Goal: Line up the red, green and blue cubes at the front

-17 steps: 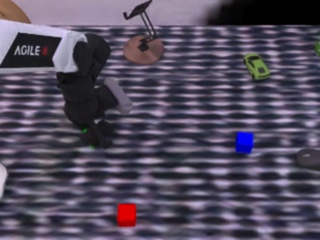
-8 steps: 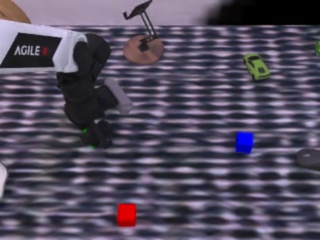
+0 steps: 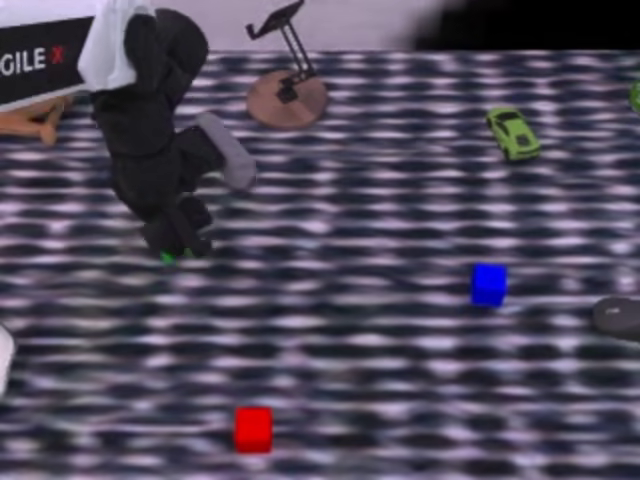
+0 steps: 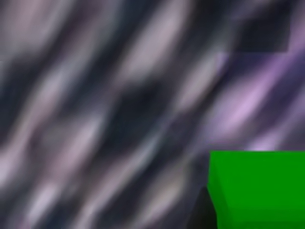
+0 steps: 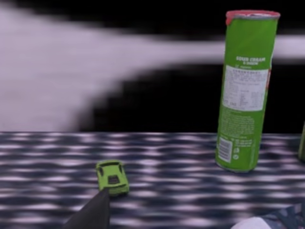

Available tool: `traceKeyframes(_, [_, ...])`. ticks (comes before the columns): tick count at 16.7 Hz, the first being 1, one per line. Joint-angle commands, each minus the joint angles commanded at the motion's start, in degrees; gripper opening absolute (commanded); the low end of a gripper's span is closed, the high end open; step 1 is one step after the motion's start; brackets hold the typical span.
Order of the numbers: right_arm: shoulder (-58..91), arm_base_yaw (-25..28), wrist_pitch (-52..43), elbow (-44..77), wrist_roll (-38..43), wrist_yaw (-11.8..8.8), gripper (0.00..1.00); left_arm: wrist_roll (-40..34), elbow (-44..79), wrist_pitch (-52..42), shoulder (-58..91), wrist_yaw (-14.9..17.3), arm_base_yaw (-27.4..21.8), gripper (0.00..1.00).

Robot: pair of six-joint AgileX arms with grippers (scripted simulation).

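- Top view: the left tool hangs over the tabletop in its left rear part, at the end of a black arm with a white sleeve. A small bit of bright green shows at the fingertips, so the tool is closed on the green cube, most of which the arm hides.
- The red cube sits alone near the front edge, left of centre; it is a plain bright red block with flat faces and sharp edges.
- The blue cube stands right of centre, well apart from the red cube; it is plain bright blue and looks the same size as the red one.
- A lime car lies at the right rear. A black stand on a round brown base is at the rear centre. A dark disc lies at the right edge, near the blue cube.
- Left wrist view: the green cube fills one corner, a flat, even bright green face with straight edges, seen very close. A dark finger presses against its side. The patterned tabletop blurs behind.
- Right wrist view: the lime car stands on the tabletop, with a tall green can with a red rim well apart from it. One dark finger of the right tool shows; I cannot tell how wide that tool stands.
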Motion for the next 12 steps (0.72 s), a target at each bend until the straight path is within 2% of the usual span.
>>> traceKeyframes(7, [0.0, 0.0, 0.0, 0.0, 0.0, 0.0, 1.00, 0.0, 0.4, -1.0, -0.8, 0.0, -1.1, 0.00])
traceKeyframes(9, [0.0, 0.0, 0.0, 0.0, 0.0, 0.0, 1.00, -0.3, -0.4, -1.0, -1.6, -0.1, -4.3, 0.00])
traceKeyframes(12, [0.0, 0.0, 0.0, 0.0, 0.0, 0.0, 1.00, -1.3, -2.8, -1.0, -3.9, -0.2, -13.1, 0.00])
